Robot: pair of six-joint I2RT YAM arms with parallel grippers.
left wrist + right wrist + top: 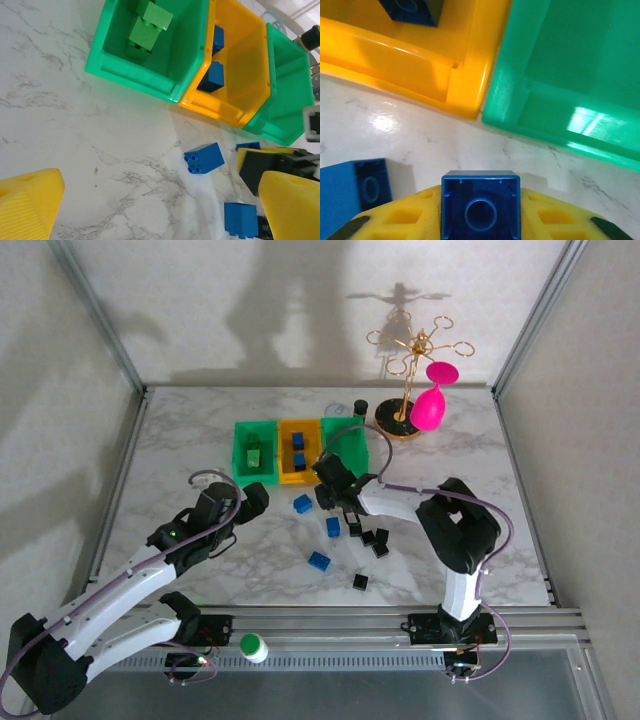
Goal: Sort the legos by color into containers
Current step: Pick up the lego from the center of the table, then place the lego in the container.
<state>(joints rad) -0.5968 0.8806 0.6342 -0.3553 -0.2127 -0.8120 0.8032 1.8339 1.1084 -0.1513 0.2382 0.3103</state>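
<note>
Right wrist view: a blue brick (480, 197) is gripped by the right tool (480, 227), just near of the seam between yellow bin (395, 55) and right green bin (560, 100). It should be lifted left and farther, over the yellow bin, before release. The left tool (160, 200) is held open.

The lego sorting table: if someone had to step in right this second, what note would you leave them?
Left gripper: jaws open, holding nothing, over the table in front of the bins.
Right gripper: jaws shut on a blue lego, close to the yellow bin.
Done: green legos in the left green bin; two sorted blue legos in the yellow bin.
Left: drop the held one; loose blue legos and black legos lie on the table, the black probably for the right green bin.
</note>
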